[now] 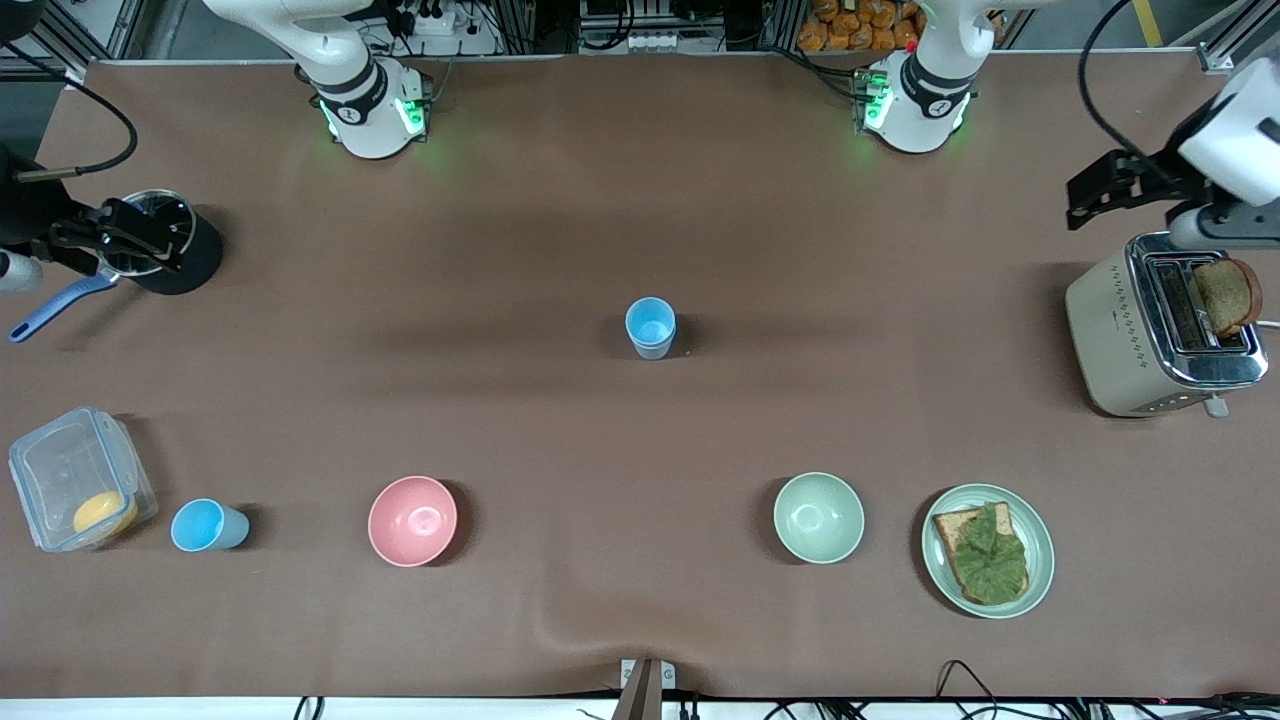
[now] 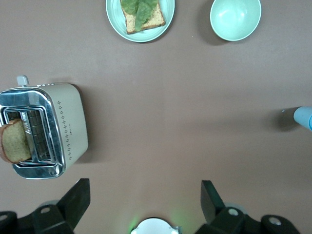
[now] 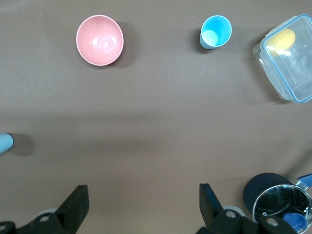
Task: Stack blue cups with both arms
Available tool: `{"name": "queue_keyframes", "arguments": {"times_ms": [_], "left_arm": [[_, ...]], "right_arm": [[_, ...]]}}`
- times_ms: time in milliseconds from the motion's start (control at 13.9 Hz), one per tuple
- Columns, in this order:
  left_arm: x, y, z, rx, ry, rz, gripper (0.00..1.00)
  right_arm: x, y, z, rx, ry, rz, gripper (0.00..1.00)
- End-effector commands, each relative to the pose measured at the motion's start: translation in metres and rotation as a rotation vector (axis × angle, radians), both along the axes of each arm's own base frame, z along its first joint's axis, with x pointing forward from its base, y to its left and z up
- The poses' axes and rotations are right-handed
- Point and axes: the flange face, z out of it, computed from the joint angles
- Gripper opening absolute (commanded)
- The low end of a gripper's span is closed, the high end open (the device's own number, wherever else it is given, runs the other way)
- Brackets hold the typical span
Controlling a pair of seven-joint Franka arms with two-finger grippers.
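A pale grey-blue cup [image 1: 650,327] stands upright in the middle of the table; its edge shows in the left wrist view [image 2: 304,117] and in the right wrist view [image 3: 5,143]. A brighter sky-blue cup [image 1: 208,525] stands upright nearer to the front camera at the right arm's end, between a clear container and the pink bowl; it also shows in the right wrist view [image 3: 215,31]. My left gripper [image 1: 1082,203] hangs open and empty beside the toaster, also seen in its wrist view [image 2: 145,200]. My right gripper [image 1: 150,238] hangs open and empty over a black pot, also seen in its wrist view [image 3: 144,202].
A pink bowl [image 1: 412,520] and a pale green bowl [image 1: 818,517] sit near the front camera. A plate [image 1: 1040,545] holds toast with lettuce. A toaster [image 1: 1130,330] holds a bread slice. A clear container [image 1: 60,470] holds a yellow item. A black pot [image 1: 185,265] with a blue handle sits at the right arm's end.
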Motion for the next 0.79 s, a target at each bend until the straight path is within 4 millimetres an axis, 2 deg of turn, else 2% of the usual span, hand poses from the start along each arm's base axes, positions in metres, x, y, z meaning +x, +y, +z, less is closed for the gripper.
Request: {"name": "queue_keyframes", "arguments": {"times_ms": [0,576,719], "left_arm": [[-0.0075,0.0027,0.0050,-0.024,0.002,-0.016,1.00],[-0.0053,0.0007,0.0044,-0.047,0.004,-0.019,1.00],[-0.0047,-0.0064,0.0020,-0.046,0.009,-0.029,1.00]], "right_arm": [[-0.0046,-0.0044,0.0034,-0.012,0.000,0.001,1.00],[-0.0040,-0.0054,0.0021,-0.036,0.005,0.008,1.00],[-0.0038,-0.0057,0.0022,-0.039,0.004,0.010,1.00]]}}
